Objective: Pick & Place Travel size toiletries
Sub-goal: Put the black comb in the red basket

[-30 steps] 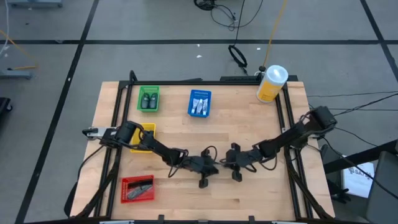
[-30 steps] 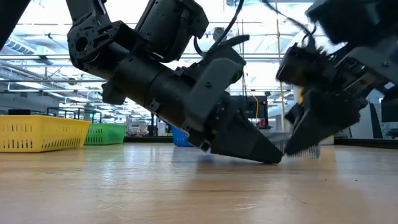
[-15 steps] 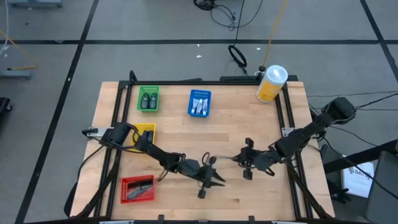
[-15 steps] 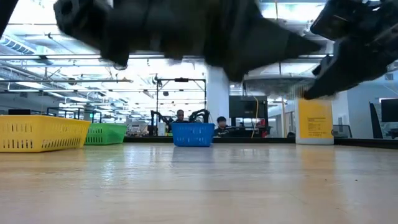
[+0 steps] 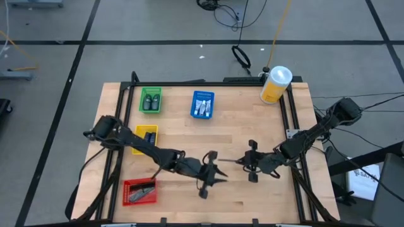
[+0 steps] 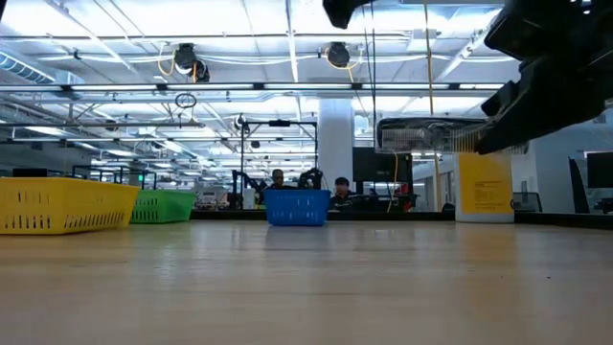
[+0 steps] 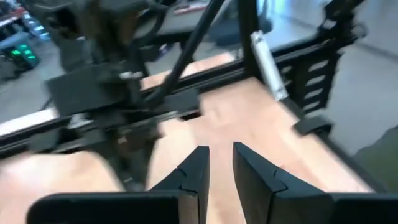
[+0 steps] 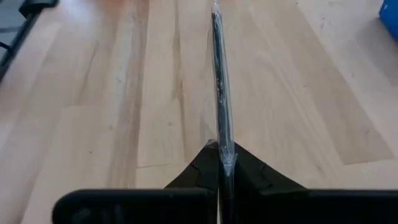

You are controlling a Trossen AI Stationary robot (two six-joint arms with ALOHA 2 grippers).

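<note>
My right gripper [image 5: 245, 162] hovers over the table's middle right, shut on a flat grey packet [image 6: 426, 135]. From above the packet [image 5: 231, 161] shows only as a thin line, and in the right wrist view it [image 8: 221, 74] also stands edge-on. My left gripper [image 5: 219, 175] hangs just left of it, fingers [image 7: 200, 167] a little apart and holding nothing. More toiletries lie in the trays: dark bottles in the green one [image 5: 150, 99], whitish tubes in the blue one [image 5: 202, 104], grey packets in the red one [image 5: 139, 191], a dark item in the yellow one [image 5: 144, 139]. My right gripper pinches the packet's end [image 8: 225, 152] between its two fingers, coming slanted down from the table's right. The packet sticks straight out ahead of the fingers, toward the table's left. It stands on edge, its broad face [image 6: 426, 135] toward the near side, lifted clear of the table.
A big yellow canister with a white lid [image 5: 275, 84] stands at the far right corner. The black frame rails [image 5: 292, 135] run along the table's sides. Bare wood [image 5: 240, 126] lies between the trays and the grippers.
The right gripper has drawn away from the left one toward the table's right edge and risen, carrying the packet up off the table. The left gripper has lifted from the table top and now shows only at the low view's top edge.
</note>
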